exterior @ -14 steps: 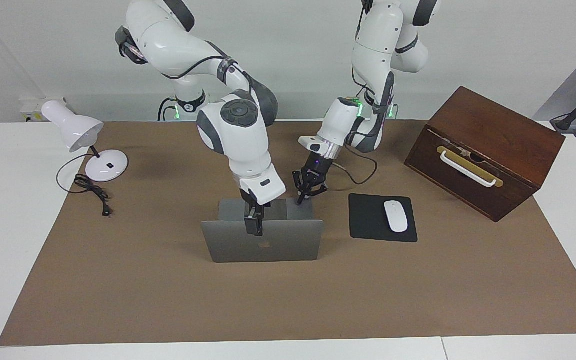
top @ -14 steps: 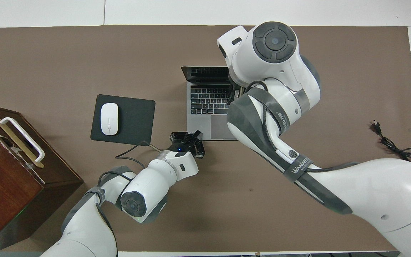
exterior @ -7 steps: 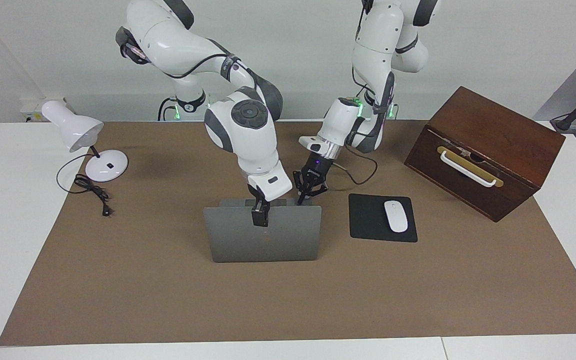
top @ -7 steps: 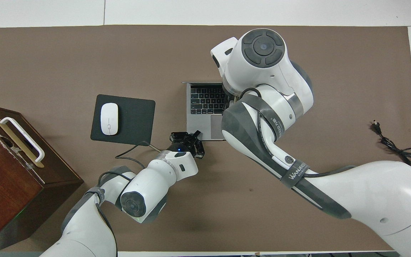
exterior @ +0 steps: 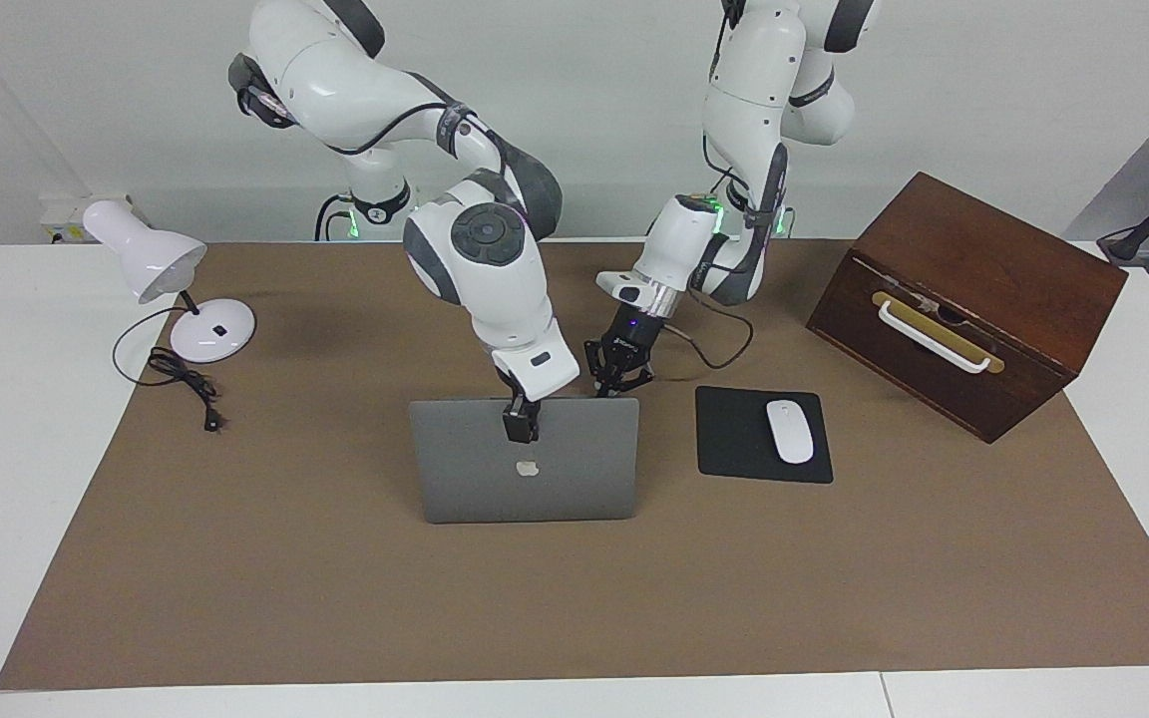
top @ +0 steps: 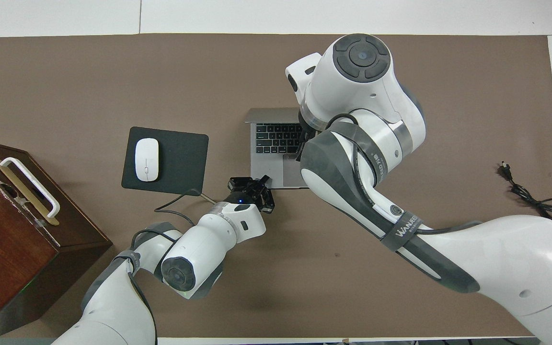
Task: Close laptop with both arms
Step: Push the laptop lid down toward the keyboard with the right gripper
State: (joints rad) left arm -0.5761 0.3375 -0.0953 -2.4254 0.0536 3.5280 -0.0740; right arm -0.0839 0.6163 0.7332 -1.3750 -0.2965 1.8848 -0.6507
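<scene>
The laptop (exterior: 525, 461) sits mid-counter on the brown mat (exterior: 335, 598), its lid partly lowered over the keyboard, logo side turned away from the robots. The right gripper (exterior: 521, 427) rests at the lid's top edge near its middle, though whether its jaws are released or clenched I cannot tell; the left gripper (exterior: 617, 371), jaws clenched on nothing, presses at the base corner nearest the robots on the left arm's end. Toward that same end lie a black mouse pad (exterior: 734, 439) carrying a white mouse (exterior: 790, 431) and a wooden box (exterior: 968, 299), while a white lamp (exterior: 161, 274) stands toward the right arm's end.
</scene>
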